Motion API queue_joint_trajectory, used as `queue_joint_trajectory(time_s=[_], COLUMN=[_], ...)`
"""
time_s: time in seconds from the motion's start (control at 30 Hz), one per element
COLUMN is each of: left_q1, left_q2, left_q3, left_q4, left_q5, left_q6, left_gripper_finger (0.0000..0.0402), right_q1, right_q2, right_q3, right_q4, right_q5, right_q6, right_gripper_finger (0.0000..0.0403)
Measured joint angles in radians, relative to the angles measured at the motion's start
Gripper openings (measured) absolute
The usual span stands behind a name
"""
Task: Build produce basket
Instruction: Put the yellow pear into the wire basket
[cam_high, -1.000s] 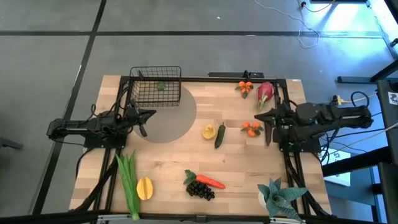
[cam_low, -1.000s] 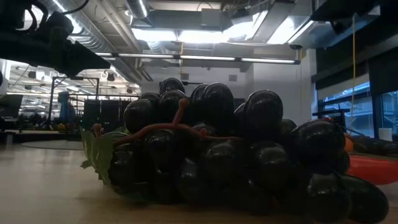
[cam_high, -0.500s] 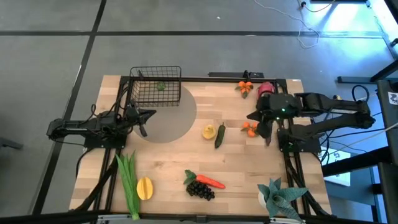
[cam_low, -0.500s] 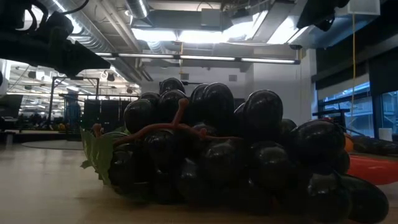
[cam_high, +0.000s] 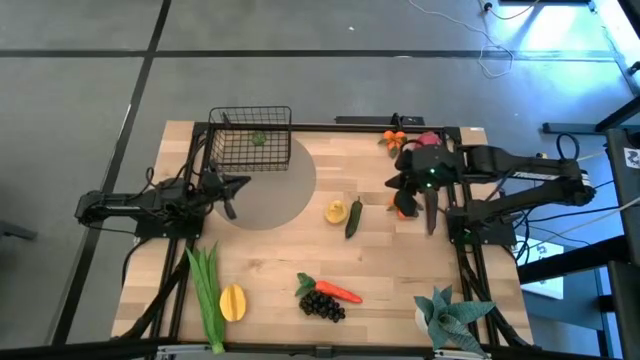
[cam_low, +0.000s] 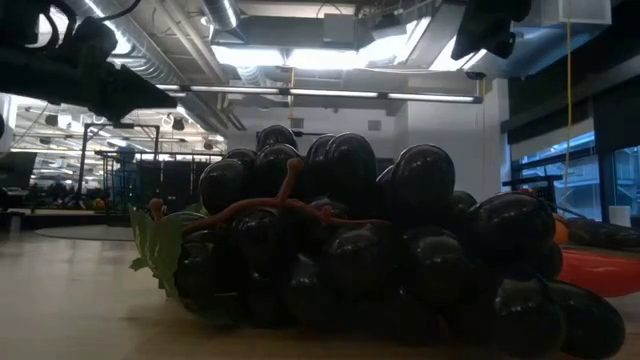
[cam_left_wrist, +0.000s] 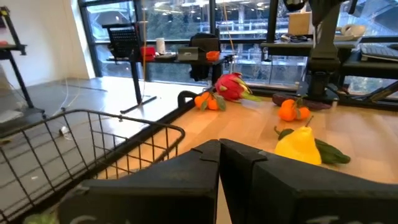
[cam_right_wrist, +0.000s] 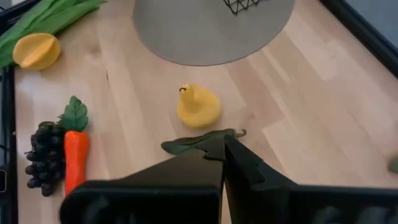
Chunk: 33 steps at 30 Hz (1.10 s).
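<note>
— What sort of place is this?
— A robotics lab or industrial workshop: exposed ceiling ducts (cam_low: 170, 55), strip lights (cam_low: 300, 55) and big windows (cam_left_wrist: 242, 31).
— Anything else?
— A grey concrete floor (cam_high: 300, 60), loose cables (cam_high: 490, 50), and desks with equipment (cam_left_wrist: 180, 56) beyond the wooden table (cam_high: 270, 260).

Black wire basket (cam_high: 250, 140), orange carrot (cam_high: 339, 292)

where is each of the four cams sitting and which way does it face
High view: overhead, straight down on the table; both arms show, left gripper and right gripper both shut.
Low view: table height, level, filled by the grapes; arm parts overhead.
Left wrist view: past its own shut fingers toward the basket and yellow pear.
Right wrist view: past its own shut fingers down at that pear.
Both wrist views share the pear.
</note>
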<state>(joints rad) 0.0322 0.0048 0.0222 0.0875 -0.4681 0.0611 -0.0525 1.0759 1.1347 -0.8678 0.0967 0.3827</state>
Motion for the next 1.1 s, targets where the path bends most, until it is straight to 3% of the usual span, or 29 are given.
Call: queue_joint_trajectory(time_s=[0.23,0.43,0.63,0.83,0.97,1.1], left_q1=[0.0,0.0,0.0,0.0,0.0,-0.001], left_q2=[0.045,0.236,0.486,0.665,0.73,0.744], left_q3=[0.196,0.457,0.733,0.926,0.993,1.001], left_q4=[-0.063,-0.291,-0.723,-1.032,-1.139,-1.142], left_q5=[0.068,0.056,0.017,0.024,0.088,0.159], left_q6=[0.054,0.038,-0.198,-0.453,-0.574,-0.602], left_gripper_finger=[0.0,0.0,0.0,0.0,0.0,0.0], right_q1=[0.0,0.0,0.0,0.0,0.0,0.0], right_q2=[0.003,0.003,0.003,0.005,0.005,0.005], right_q3=[0.0,0.0,0.0,0.0,0.0,0.0], right_q4=[0.005,0.004,0.004,0.002,0.002,0.002], right_q5=[0.0,0.0,-0.001,-0.01,-0.008,0.064], right_q6=[-0.013,-0.025,-0.079,-0.154,-0.15,-0.125], right_gripper_finger=[0.0,0.0,0.0,0.0,0.0,0.0002])
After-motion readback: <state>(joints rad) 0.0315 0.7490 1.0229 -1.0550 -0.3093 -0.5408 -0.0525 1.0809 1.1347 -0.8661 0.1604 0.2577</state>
